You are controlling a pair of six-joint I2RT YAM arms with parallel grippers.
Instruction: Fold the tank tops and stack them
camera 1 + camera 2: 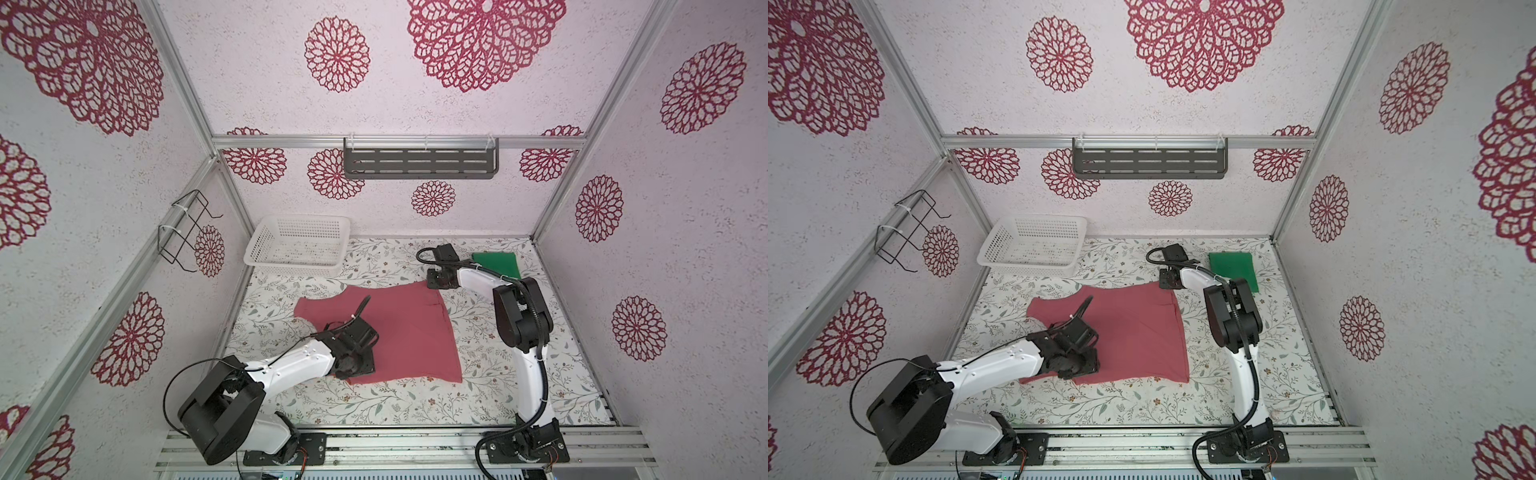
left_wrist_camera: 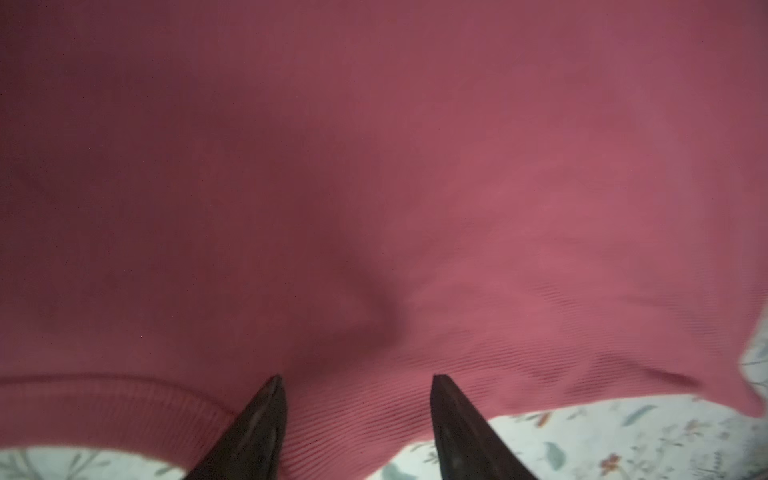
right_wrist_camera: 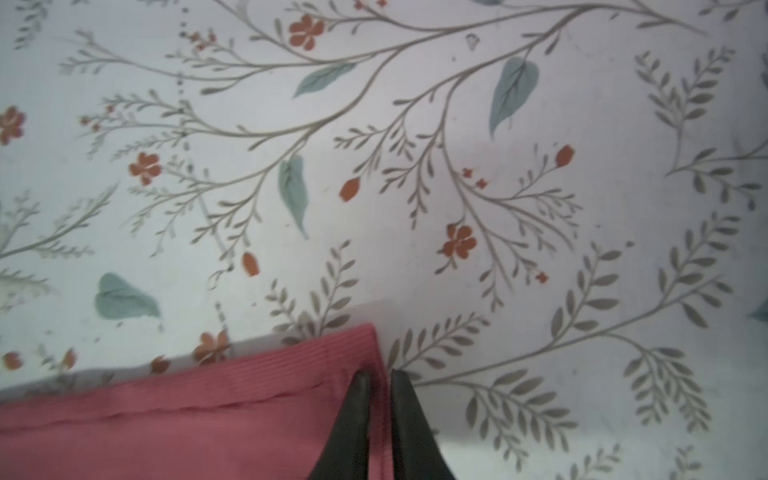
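Note:
The rose-red tank top [image 1: 399,328] [image 1: 1133,328] lies spread flat on the floral table, its straps toward the left. The green tank top [image 1: 496,264] [image 1: 1233,266] sits folded at the back right, partly hidden by my right arm. My left gripper [image 1: 353,365] [image 2: 357,378] is low over the near-left part of the red top [image 2: 374,187]. Its fingers are open and astride the ribbed fabric beside an armhole edge. My right gripper [image 1: 432,282] [image 3: 378,374] is at the far right hem corner, shut on that corner of the red top [image 3: 187,432].
A white perforated basket [image 1: 299,245] [image 1: 1034,245] stands at the back left of the table. A black wire rack [image 1: 187,232] hangs on the left wall. A grey slotted shelf [image 1: 419,162] is fixed to the back wall. Bare floral tabletop [image 1: 415,403] shows in front of the red top.

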